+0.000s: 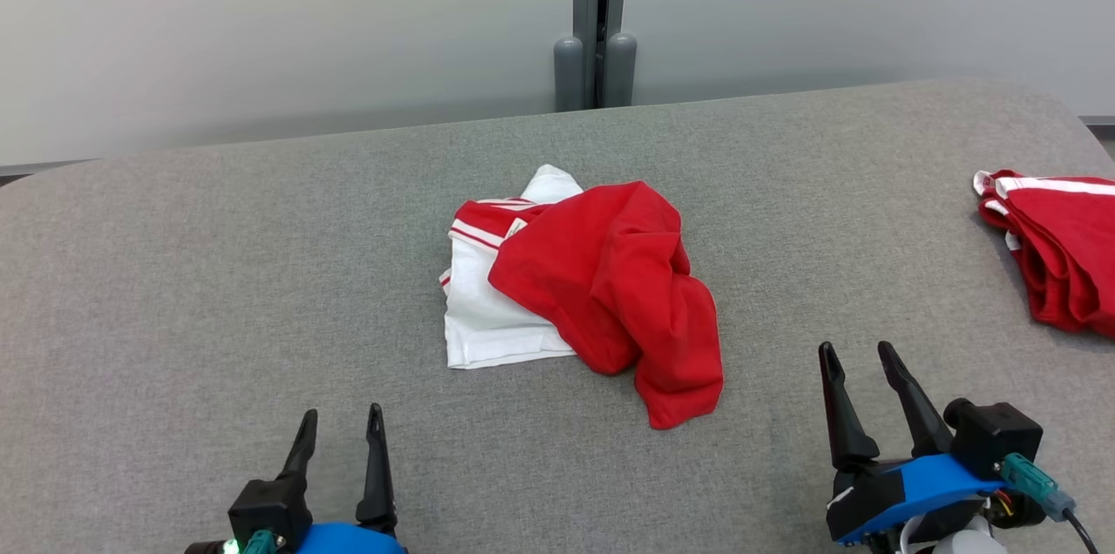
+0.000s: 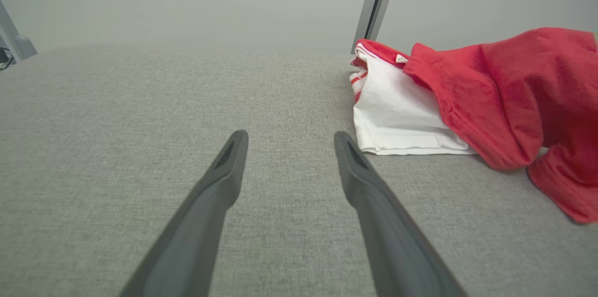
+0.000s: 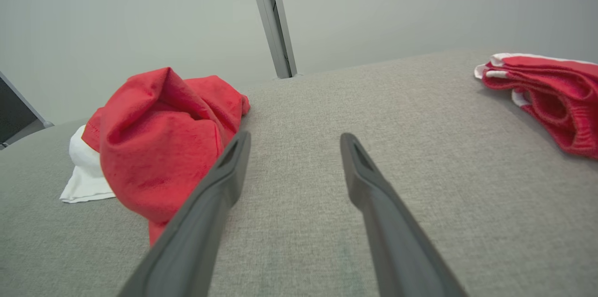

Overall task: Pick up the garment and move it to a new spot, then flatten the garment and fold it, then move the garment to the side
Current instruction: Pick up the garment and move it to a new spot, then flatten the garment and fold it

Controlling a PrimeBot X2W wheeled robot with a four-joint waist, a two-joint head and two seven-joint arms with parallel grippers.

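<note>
The garment (image 1: 601, 284) is a crumpled red and white shirt lying in a heap at the middle of the grey padded table (image 1: 218, 275). In the left wrist view the garment (image 2: 467, 96) lies to the right of my fingers; in the right wrist view the garment (image 3: 159, 143) sits to the left. My left gripper (image 1: 341, 423) stands open near the front left, with nothing between its fingers. Open as well, my right gripper (image 1: 858, 358) is at the front right, just right of the heap and apart from it.
A second red garment with white trim (image 1: 1058, 245) lies folded at the table's right edge, also seen as a red pile (image 3: 546, 96) from the right wrist. A grey post (image 1: 597, 23) stands behind the table's far edge against a pale wall.
</note>
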